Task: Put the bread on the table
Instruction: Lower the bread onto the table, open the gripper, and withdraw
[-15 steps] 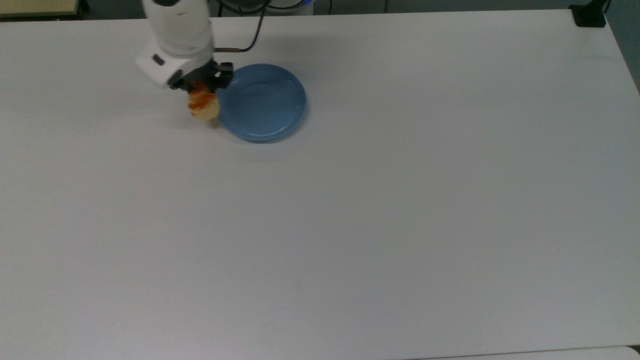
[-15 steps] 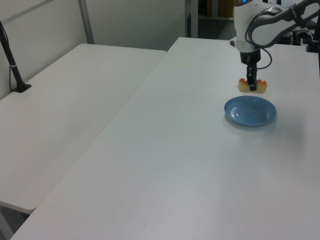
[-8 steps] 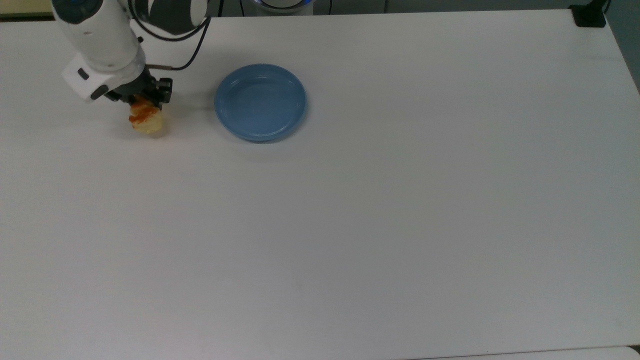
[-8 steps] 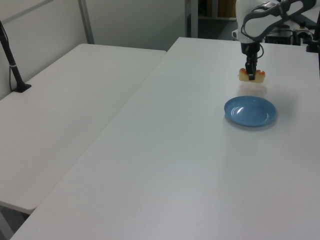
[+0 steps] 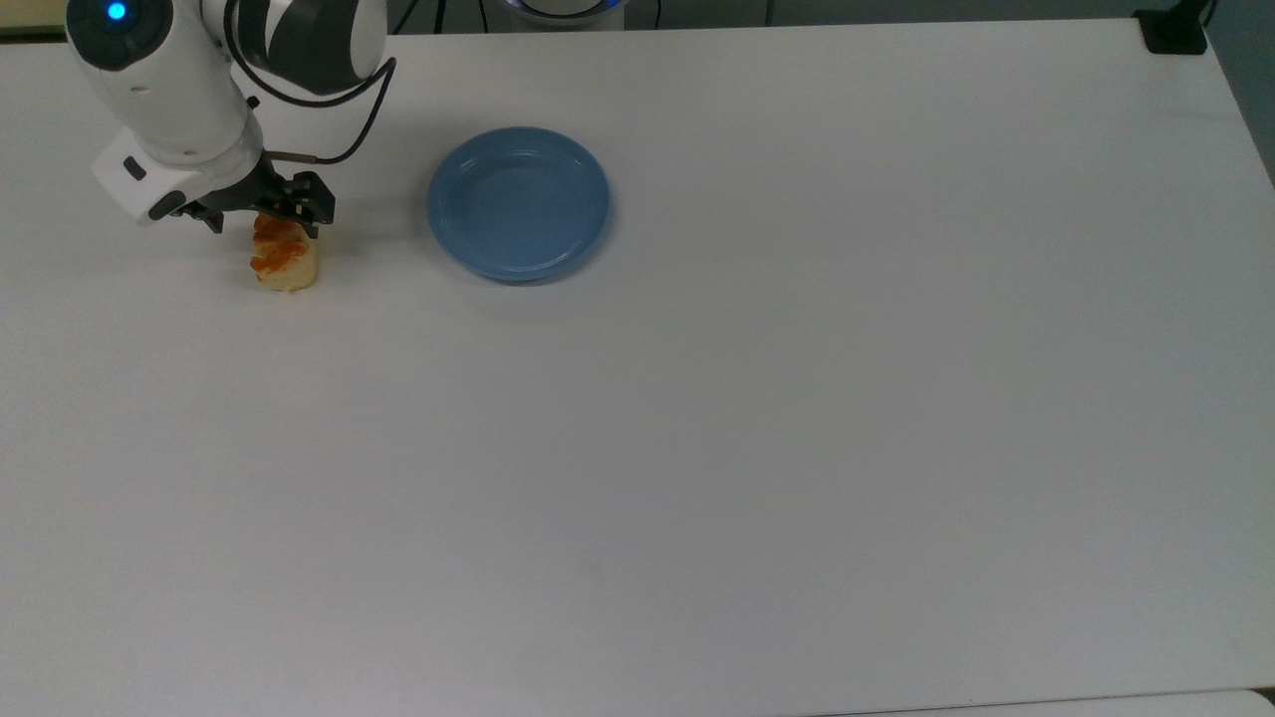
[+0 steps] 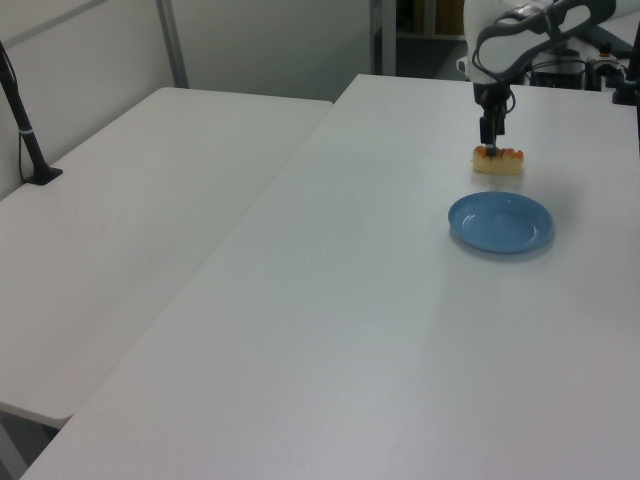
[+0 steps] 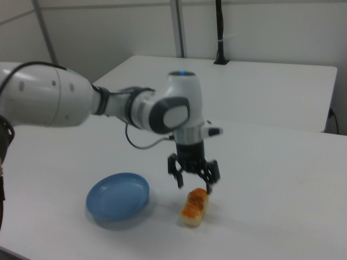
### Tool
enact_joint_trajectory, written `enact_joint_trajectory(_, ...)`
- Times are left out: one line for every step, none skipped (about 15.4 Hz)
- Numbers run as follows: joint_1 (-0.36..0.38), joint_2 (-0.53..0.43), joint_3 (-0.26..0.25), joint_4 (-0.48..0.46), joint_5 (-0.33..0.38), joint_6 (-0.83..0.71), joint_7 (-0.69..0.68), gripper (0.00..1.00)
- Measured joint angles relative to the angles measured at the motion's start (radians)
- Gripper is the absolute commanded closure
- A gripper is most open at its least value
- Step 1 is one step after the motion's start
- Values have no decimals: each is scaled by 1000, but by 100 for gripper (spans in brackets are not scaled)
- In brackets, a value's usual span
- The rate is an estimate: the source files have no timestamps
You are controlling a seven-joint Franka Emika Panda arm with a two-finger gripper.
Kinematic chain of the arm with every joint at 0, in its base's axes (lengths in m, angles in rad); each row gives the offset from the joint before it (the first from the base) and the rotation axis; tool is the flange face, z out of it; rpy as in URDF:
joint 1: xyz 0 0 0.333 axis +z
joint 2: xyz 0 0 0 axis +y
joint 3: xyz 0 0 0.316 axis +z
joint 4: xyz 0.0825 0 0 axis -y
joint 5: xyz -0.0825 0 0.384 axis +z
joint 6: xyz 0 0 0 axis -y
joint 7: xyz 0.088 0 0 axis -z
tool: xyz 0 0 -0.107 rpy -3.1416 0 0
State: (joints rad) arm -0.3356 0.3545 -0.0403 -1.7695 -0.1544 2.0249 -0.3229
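Note:
The bread [image 5: 283, 260] [image 6: 498, 161] [image 7: 195, 206], a small tan loaf with an orange-glazed top, lies on the white table [image 5: 697, 398] [image 6: 330, 300] [image 7: 282, 206], well to the top view's left of the blue plate. My gripper [image 5: 262, 212] [image 6: 491, 138] [image 7: 193, 183] hovers just above the loaf's far end with its fingers spread open. In the right view the fingers stand apart from the bread, touching nothing.
An empty blue plate [image 5: 518, 203] [image 6: 500, 221] [image 7: 118, 198] sits on the table. A second white table [image 6: 130, 220] [image 7: 238, 86] stands beside this one, with a black post [image 6: 25, 130] [image 7: 219, 32] on it.
The gripper carried the bread from beside the plate further to the top view's left, lowered it onto the table, let it go and opened above it.

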Motion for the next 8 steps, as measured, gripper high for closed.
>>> enact_joint_trajectory(34, -20, 9, 40, 3, -60, 39, 0)
enact_joint_trajectory(98, -42, 14, 93, 6, -139, 128, 0)
enact_joint_trajectory(178, -66, 16, 139, 6, -199, 247, 0)
enact_joint_trajectory(229, -84, 17, 160, 6, -221, 321, 0)
enact_joint_trajectory(276, -107, 17, 172, 6, -235, 387, 0)
enact_joint_trajectory(325, -143, 17, 179, 6, -260, 446, 0)
enact_joint_trajectory(350, -170, 16, 179, 6, -279, 471, 0)
enact_joint_trajectory(365, -193, 15, 179, 6, -298, 482, 0)
